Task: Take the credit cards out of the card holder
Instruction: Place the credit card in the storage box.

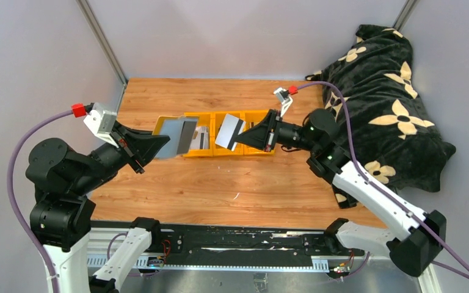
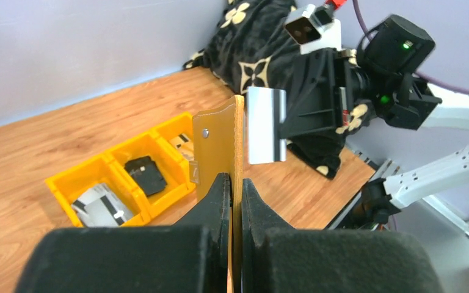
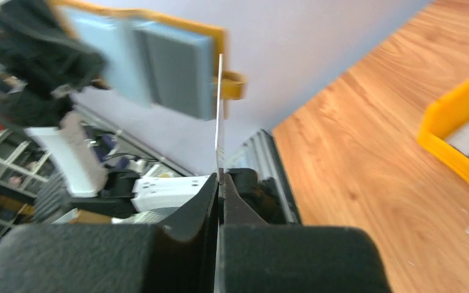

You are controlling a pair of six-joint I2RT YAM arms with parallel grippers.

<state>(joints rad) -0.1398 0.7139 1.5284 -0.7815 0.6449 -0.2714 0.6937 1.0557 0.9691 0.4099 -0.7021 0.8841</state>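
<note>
My left gripper (image 1: 163,146) is shut on the mustard-yellow card holder (image 1: 180,135) and holds it open in the air, grey-blue lining facing right. In the left wrist view the holder (image 2: 223,143) stands edge-on between my fingers (image 2: 237,189). My right gripper (image 1: 242,138) is shut on a pale credit card (image 1: 229,132) with a dark stripe, held in the air just right of the holder and apart from it. The card (image 3: 219,110) is edge-on in the right wrist view, with the open holder (image 3: 152,67) beyond it. It also shows in the left wrist view (image 2: 262,125).
A row of yellow bins (image 1: 259,116) stands behind both grippers; one holds pale striped cards (image 2: 101,204), another a black folded item (image 2: 146,174). A black floral blanket (image 1: 385,104) is heaped at the right. The wooden tabletop (image 1: 220,189) lies in front.
</note>
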